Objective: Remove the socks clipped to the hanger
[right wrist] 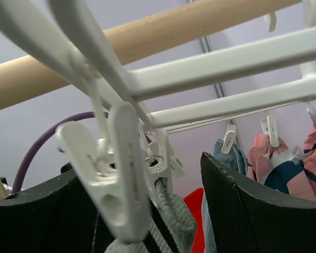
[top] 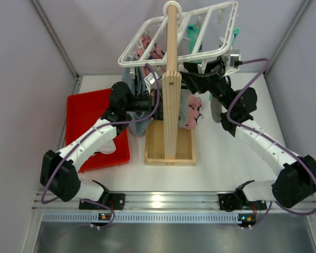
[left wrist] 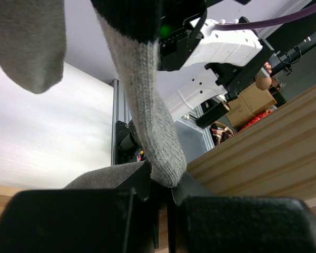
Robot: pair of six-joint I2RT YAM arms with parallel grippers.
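The white hanger (top: 184, 31) hangs tilted from the top of a wooden post (top: 172, 84). In the left wrist view a grey sock (left wrist: 147, 121) with a black band hangs down, and my left gripper (left wrist: 165, 184) is shut on its lower end. A second grey sock (left wrist: 31, 42) hangs at the upper left. In the right wrist view my right gripper (right wrist: 147, 211) stands open around a white clip (right wrist: 121, 184). That clip holds a grey sock with black stripes (right wrist: 176, 221). A gap shows between the clip and the right finger (right wrist: 253, 205).
A red tray (top: 95, 126) lies left of the post's box base (top: 169, 150). A pink cloth with navy print (right wrist: 279, 163) and a blue cloth (right wrist: 226, 155) hang from other clips. The hanger's bars (right wrist: 226, 63) run just above the right gripper.
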